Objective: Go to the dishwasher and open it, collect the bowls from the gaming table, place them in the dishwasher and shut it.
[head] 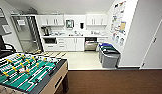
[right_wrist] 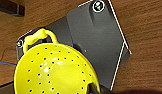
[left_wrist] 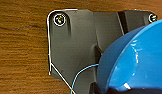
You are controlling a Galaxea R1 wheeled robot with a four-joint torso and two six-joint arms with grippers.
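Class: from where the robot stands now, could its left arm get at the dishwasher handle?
Probably not: the dishwasher sits across the kitchen floor, well beyond the football table, and a blue bowl sits at that arm's wrist.

- An office break room with a kitchenette is shown in the head view.
- White wall cupboards [head: 52,20] and white base cabinets [head: 75,44] are fitted along the far wall, with a worktop [head: 74,36] between them.
- A steel-fronted dishwasher [head: 90,43] is built in under the worktop.
- A coffee machine [head: 46,31] is set on the worktop.
- Grey waste bins [head: 109,55] are lined up by the right wall, under posters [head: 119,17].
- A table-football table [head: 27,72] is placed in the foreground on a brown floor [head: 117,81].
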